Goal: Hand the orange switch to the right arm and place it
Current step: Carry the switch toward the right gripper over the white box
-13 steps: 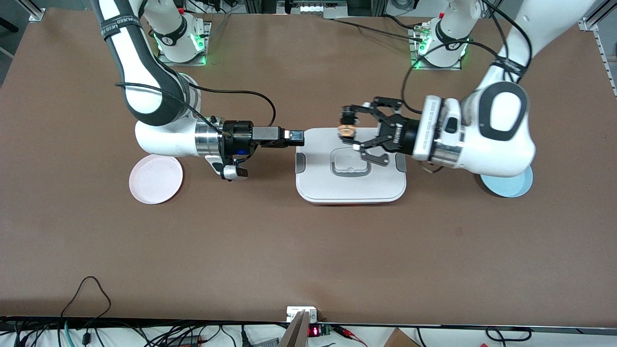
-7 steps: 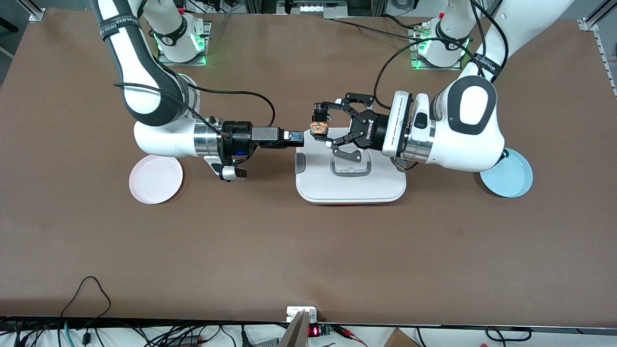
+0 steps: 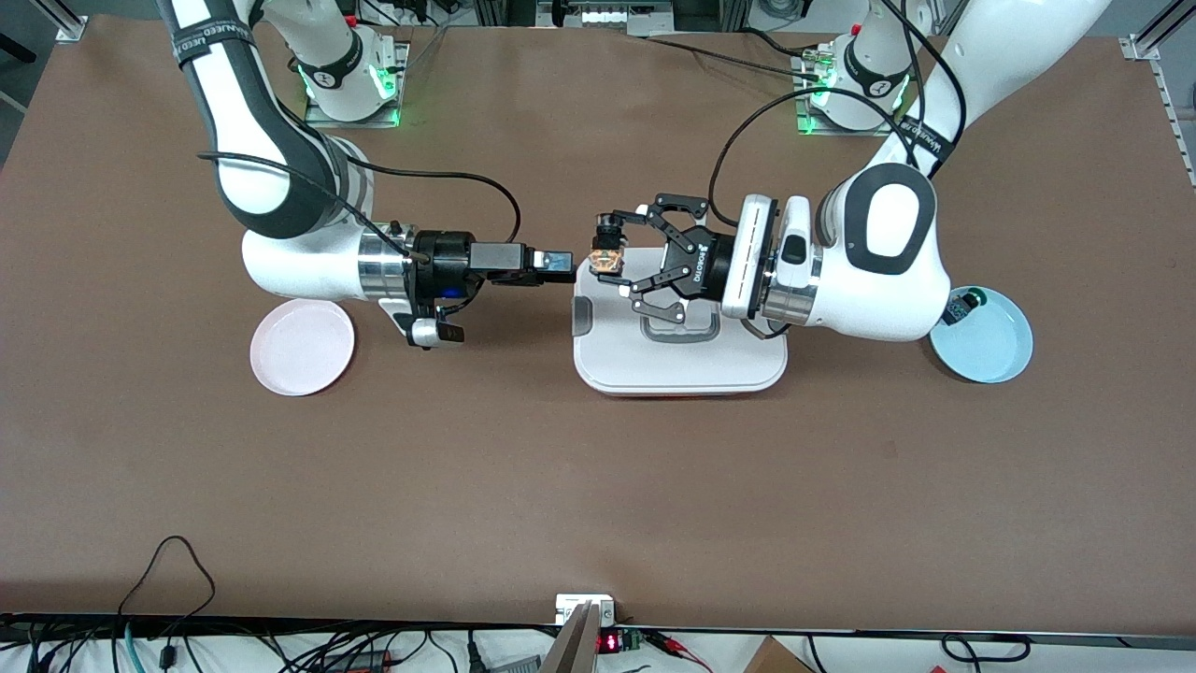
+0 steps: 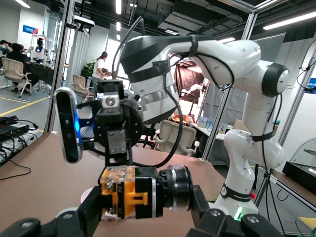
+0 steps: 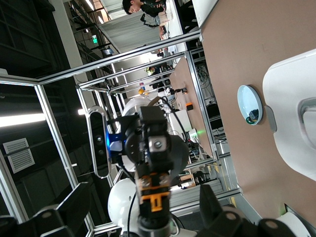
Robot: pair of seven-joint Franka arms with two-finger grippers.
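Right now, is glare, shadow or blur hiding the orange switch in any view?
Front view: even light, the orange switch small but distinct in the left gripper. Left wrist view: switch sharp, no glare; bright ceiling strips only in the background. Right wrist view: switch clear against a dark hall, between the right gripper's open fingers.

Both white arms are stretched level, wrists facing each other. Left spidery black linkage tool (image 3: 611,265) is clamped on the orange switch; right slim black straight-fingered tool (image 3: 559,265) is held spread apart.
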